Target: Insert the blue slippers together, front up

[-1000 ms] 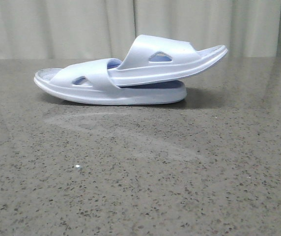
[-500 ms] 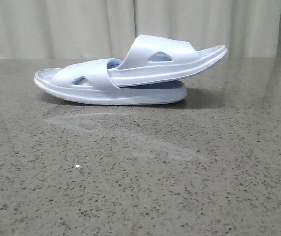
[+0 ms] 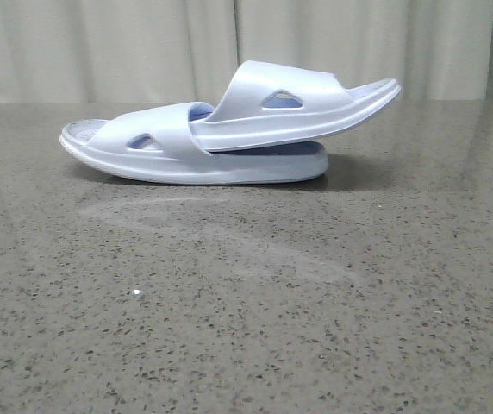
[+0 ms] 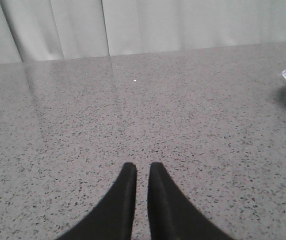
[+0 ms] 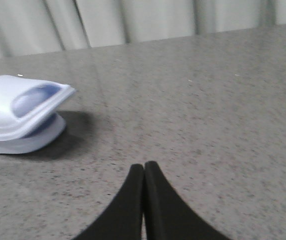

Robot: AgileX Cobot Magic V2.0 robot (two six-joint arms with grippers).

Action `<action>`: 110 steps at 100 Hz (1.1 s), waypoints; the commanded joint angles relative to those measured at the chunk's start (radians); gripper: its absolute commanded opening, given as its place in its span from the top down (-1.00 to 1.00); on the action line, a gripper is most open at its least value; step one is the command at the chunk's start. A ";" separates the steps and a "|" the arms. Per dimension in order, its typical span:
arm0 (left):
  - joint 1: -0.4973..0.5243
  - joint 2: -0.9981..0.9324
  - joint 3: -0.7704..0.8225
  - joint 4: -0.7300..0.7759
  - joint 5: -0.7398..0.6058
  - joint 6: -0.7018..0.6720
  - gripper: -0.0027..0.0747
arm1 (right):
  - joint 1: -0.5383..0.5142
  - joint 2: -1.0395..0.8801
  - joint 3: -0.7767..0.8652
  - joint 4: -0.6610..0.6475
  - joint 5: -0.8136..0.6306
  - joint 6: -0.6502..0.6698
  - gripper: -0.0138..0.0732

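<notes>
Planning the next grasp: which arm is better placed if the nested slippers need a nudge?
Probably right. The right gripper, shut and empty, sees the nested blue slippers large and near; the left gripper, nearly shut, catches only one edge.

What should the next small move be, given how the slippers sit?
Probably none beyond keeping both arms back: the upper slipper already sits tucked under the strap of the lower slipper, and both the left gripper and right gripper are shut, empty, clear of the pair.
</notes>
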State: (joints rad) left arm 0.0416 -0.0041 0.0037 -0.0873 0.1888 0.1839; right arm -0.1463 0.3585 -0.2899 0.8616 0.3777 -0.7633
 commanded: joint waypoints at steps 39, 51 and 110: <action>0.002 -0.029 0.008 -0.002 -0.074 -0.012 0.89 | 0.109 -0.065 0.133 -0.786 -0.424 0.714 0.89; 0.002 -0.029 0.008 -0.002 -0.074 -0.012 0.89 | 0.165 -0.151 0.224 -0.796 -0.424 0.714 0.89; 0.002 -0.029 0.008 -0.002 -0.073 -0.012 0.89 | 0.170 -0.386 0.321 -0.831 -0.281 0.714 0.89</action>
State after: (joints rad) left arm 0.0416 -0.0041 0.0037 -0.0873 0.1888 0.1839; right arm 0.0286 -0.0095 0.0107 0.0301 0.1690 -0.0496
